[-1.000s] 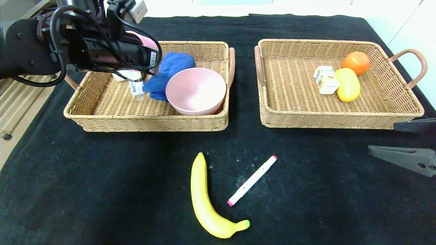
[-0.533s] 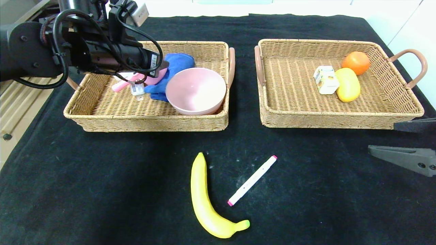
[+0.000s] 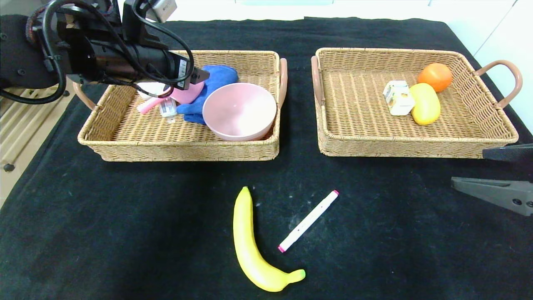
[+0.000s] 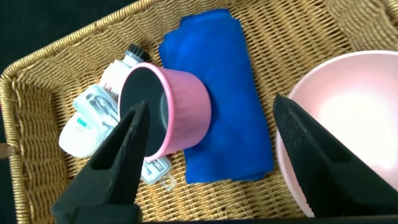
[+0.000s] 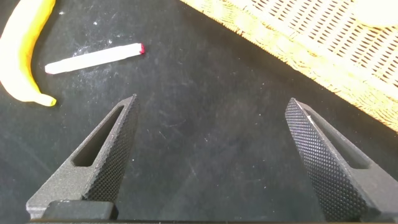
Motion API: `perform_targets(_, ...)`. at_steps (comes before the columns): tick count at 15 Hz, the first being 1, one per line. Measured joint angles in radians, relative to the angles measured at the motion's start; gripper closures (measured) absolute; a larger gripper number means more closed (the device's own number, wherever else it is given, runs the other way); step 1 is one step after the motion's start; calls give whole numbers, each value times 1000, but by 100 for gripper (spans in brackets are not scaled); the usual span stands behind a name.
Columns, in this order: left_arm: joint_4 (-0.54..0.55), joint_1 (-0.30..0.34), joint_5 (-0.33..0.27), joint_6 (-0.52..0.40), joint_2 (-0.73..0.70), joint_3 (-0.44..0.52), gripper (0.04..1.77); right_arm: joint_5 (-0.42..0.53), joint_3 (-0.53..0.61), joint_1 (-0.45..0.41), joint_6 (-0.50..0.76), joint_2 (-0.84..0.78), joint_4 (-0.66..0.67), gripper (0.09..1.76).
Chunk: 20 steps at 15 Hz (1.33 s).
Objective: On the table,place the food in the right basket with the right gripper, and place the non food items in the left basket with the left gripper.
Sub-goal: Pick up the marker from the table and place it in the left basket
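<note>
Two things are left on the black table, nearest the robot: a banana and, just beside it, a white marker with pink ends. Judging from that, the sorting is most of the way done, and the step in hand is a release over the left basket.

The right tool hangs low at the table's right edge, its fingers spread wide and empty; in the right wrist view the marker and the banana tip lie beyond it, well apart from it. The banana looks like its next job: it would have to reach across and close over the fruit's middle.

Farther back, the left tool hovers over the left basket with its fingers wide apart, gripping nothing. Under it a pink cup lies on its side, dark mouth toward the white packet, resting against the folded blue cloth, with the pink bowl beside. This arm must lift clear, then come forward for the marker.

The right basket holds an orange, a yellow fruit and a small carton.
</note>
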Motion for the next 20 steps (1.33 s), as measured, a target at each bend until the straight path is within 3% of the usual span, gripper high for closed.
perform_targets(5,0,-90,-31,1,-84,72,23,0,0,0,1,-6,-2,14)
perform_targets(11,-11,-225,-42,-2,-196,253,16,0,-3,-7,5,-13,-1,14)
perform_targets(16,-13,-288,-120,-14,-268,386,13,-3,-6,-8,8,-14,-3,14)
perform_targets(20,-130,-383,-122,-27,-295,526,12,-4,-9,-9,9,-15,-4,14)
